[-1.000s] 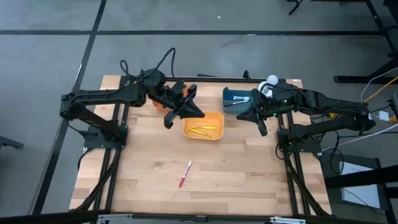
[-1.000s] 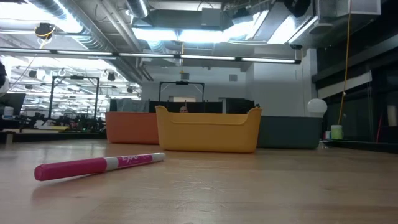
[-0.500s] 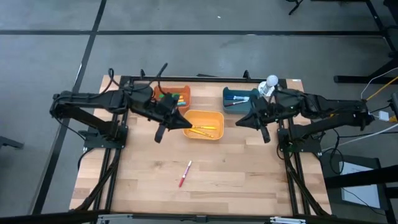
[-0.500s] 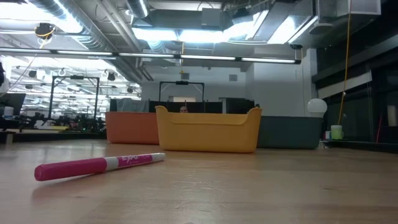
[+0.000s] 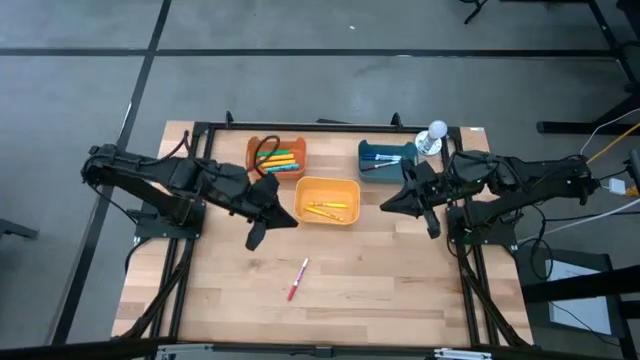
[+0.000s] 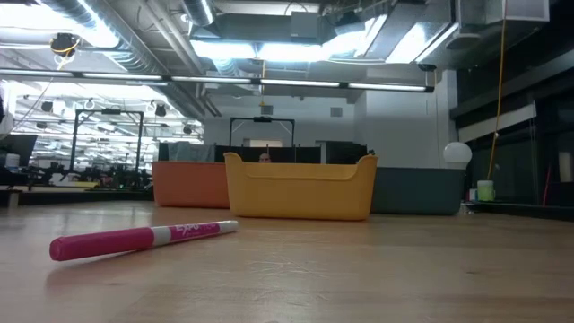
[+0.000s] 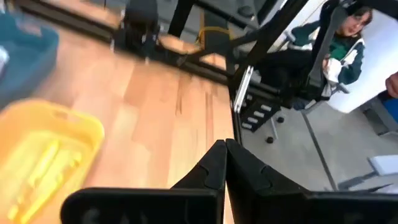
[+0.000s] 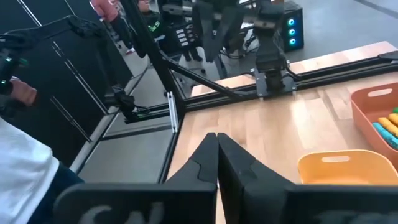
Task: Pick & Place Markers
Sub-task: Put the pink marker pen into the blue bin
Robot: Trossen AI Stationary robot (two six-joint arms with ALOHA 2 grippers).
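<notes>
Three bins: orange bin (image 5: 277, 158), yellow bin (image 5: 327, 201), teal bin (image 5: 385, 157). One loose pink marker (image 5: 298, 279). Two arms.

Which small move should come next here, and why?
Probably open the left claw and reach toward the pink marker: it lies alone on the table, outside the bins, and both claws are shut and empty.
</notes>
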